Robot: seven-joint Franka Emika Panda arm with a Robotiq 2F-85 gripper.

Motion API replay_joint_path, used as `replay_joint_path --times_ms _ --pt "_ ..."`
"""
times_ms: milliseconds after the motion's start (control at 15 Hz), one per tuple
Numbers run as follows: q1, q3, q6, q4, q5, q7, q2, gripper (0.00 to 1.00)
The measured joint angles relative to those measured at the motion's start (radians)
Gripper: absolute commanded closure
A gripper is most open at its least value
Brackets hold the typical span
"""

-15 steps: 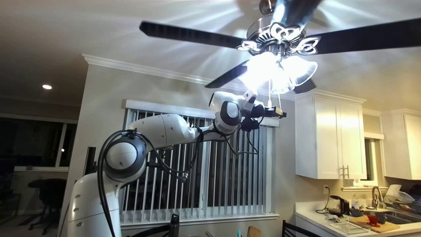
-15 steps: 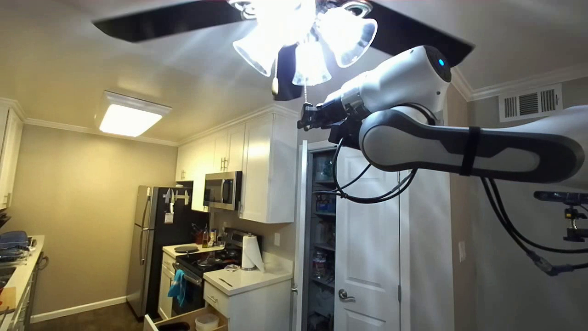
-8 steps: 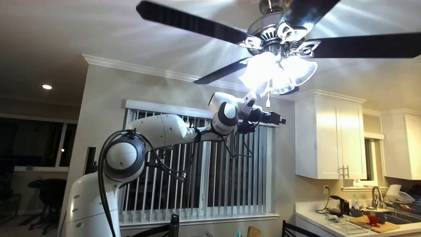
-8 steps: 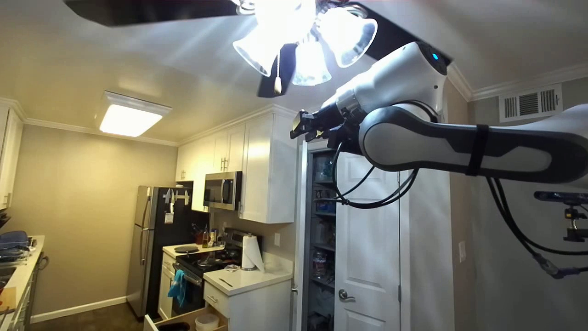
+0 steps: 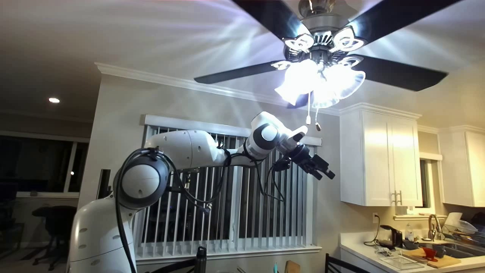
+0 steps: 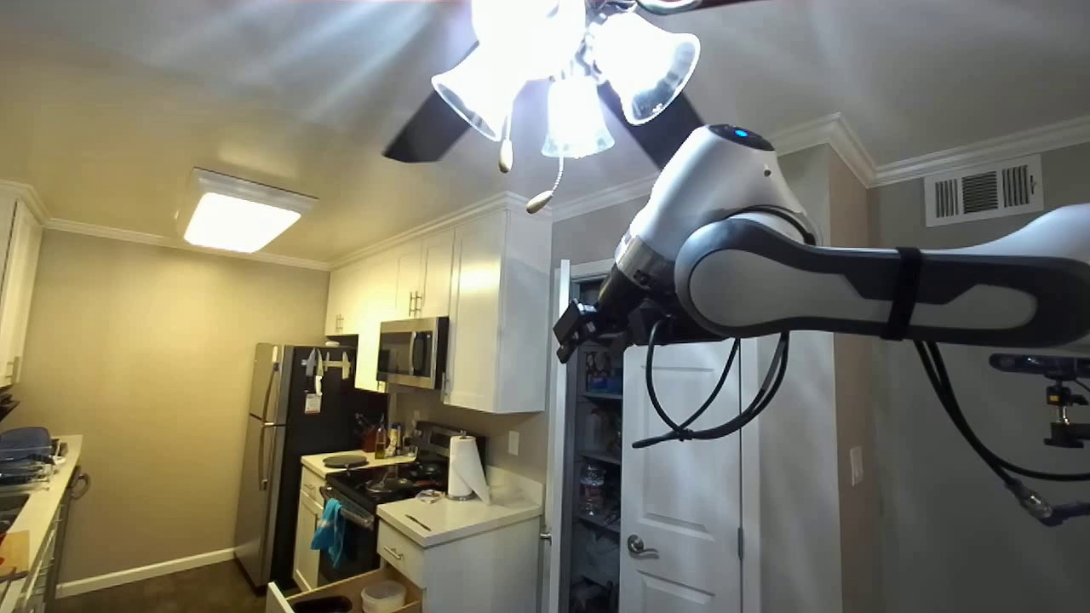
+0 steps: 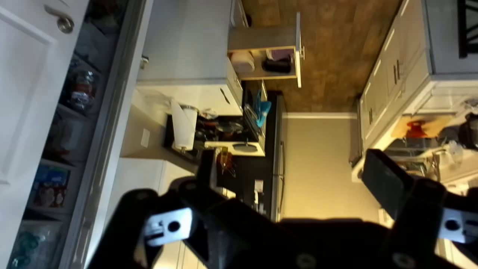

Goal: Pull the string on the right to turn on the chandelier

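Observation:
The chandelier [image 5: 322, 85] glows brightly under the ceiling fan, its glass shades lit in both exterior views. Two pull strings hang from it. The string on the right [image 6: 539, 203] dangles free, its end tilted to one side; the left string [image 5: 308, 118] hangs nearly straight. My gripper [image 5: 325, 173] is below both string ends and apart from them, angled downward. Its fingers [image 7: 386, 183] stand wide apart in the wrist view, with only the far kitchen between them. Neither the chandelier nor a string shows in the wrist view.
Dark fan blades [image 5: 401, 74] spread above the arm. Behind it is a window with vertical blinds [image 5: 223, 212]. White upper cabinets [image 6: 519, 315] and a pantry door [image 6: 681, 477] stand beyond the gripper. Black cables [image 6: 707, 434] loop below the wrist.
The gripper, shut at the right string a second ago, has opened, let it go and tipped down away from it. The fan blades have turned. The chandelier was lit throughout.

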Motion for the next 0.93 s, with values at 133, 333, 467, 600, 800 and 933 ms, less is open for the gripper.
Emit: replay_joint_path --times_ms 133,333,467,600,800,933 --pt "0.081 -0.074 -0.052 -0.019 -0.004 0.000 0.029 0.00" --pt "0.200 -0.189 -0.097 -0.037 -0.004 0.000 0.058 0.00" --pt "0.265 -0.250 -0.119 -0.039 -0.004 0.000 0.068 0.00" --pt "0.313 -0.295 -0.129 -0.042 -0.004 0.000 0.070 0.00" --pt "0.359 -0.337 -0.131 -0.044 -0.004 0.000 0.070 0.00" --pt "0.366 -0.343 -0.131 -0.044 -0.004 0.000 0.070 0.00"
